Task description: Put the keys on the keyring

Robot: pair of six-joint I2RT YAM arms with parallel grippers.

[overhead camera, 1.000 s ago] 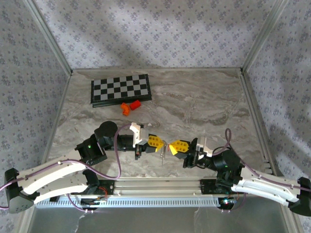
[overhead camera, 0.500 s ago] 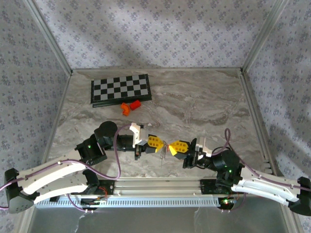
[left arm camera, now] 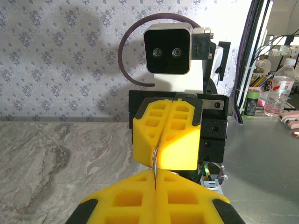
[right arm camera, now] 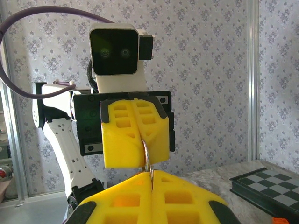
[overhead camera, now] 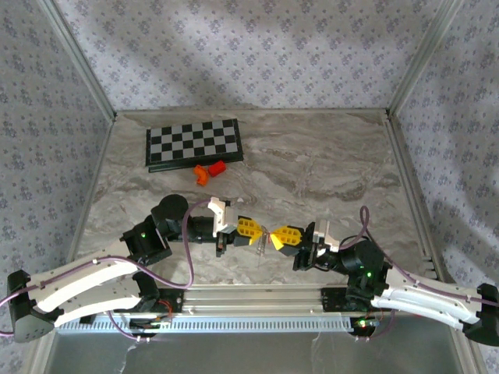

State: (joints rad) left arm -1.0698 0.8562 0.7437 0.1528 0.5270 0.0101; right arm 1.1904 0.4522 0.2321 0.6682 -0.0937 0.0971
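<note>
Jaws of your left gripper (overhead camera: pixel 258 231) and right gripper (overhead camera: pixel 275 238) are clamped shut, tip to tip, on what looks like the keyring (left arm camera: pixel 153 163), a thin silver wire.

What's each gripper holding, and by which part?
One thin silver metal piece, pinched between the shut left gripper and right gripper, each fingertip pair on an opposite end. Ring or key: unclear.
</note>
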